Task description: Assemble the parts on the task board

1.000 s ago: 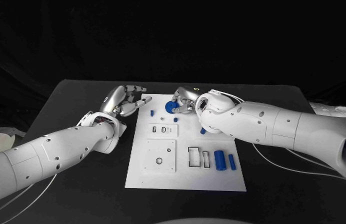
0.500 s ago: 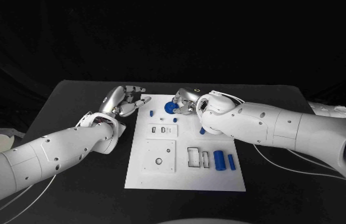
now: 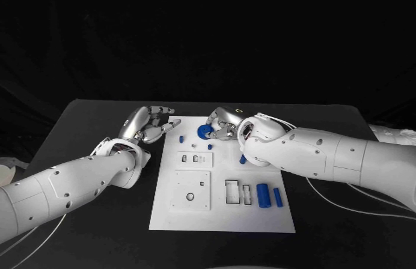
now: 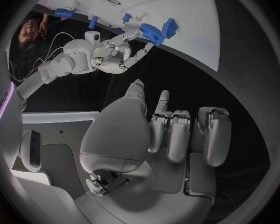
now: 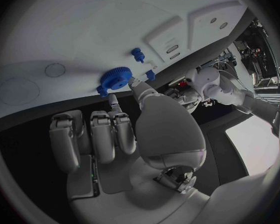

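The white task board (image 3: pixel 222 212) lies in the middle of the black table. A blue gear (image 3: pixel 205 131) sits at the board's far end. My right hand (image 3: pixel 223 123) is over it, and its thumb and a finger pinch the gear's rim (image 5: pixel 118 78); the other fingers are curled back. From the left wrist the same right hand (image 4: pixel 112 55) is seen at the gear (image 4: pixel 154 32). My left hand (image 3: pixel 149 123) hovers by the board's far left corner, its fingers (image 4: pixel 180 134) loosely bent and apart, holding nothing.
Small blue pegs (image 3: pixel 182 139) (image 3: pixel 211 143) stand near the gear, and another blue piece (image 3: pixel 243 158) lies by my right forearm. Two blue cylinders (image 3: pixel 263 194) (image 3: pixel 278 197) lie on the board's near right part. Raised white blocks with slots (image 3: pixel 196 157) (image 3: pixel 192 188) sit on its left half.
The whole picture has shifted slightly, so the camera moved. Neither hand nor any part has visibly moved on the board.
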